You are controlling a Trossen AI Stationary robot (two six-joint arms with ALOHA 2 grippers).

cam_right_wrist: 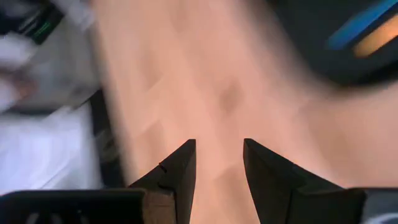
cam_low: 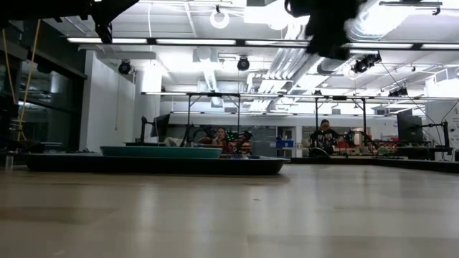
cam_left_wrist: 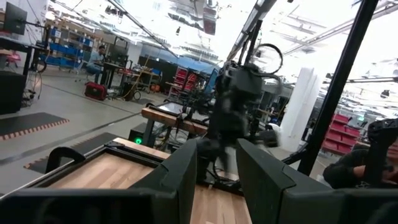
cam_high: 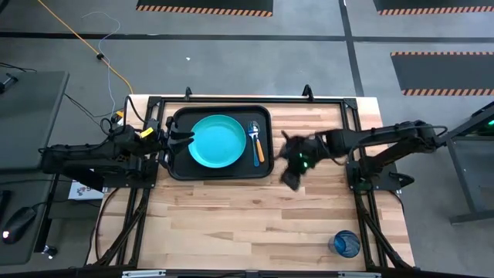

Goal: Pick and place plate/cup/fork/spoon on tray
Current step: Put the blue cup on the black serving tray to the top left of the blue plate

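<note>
Now right claw (cam_high: 292,166) empty, beside tray (cam_high: 176,166) edge

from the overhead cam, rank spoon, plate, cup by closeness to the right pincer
From the right pincer:
1. spoon, on the tray's right side, beside the fork.
2. plate, at the tray's middle, farther left.
3. cup, alone near the table's front-right corner.
</note>
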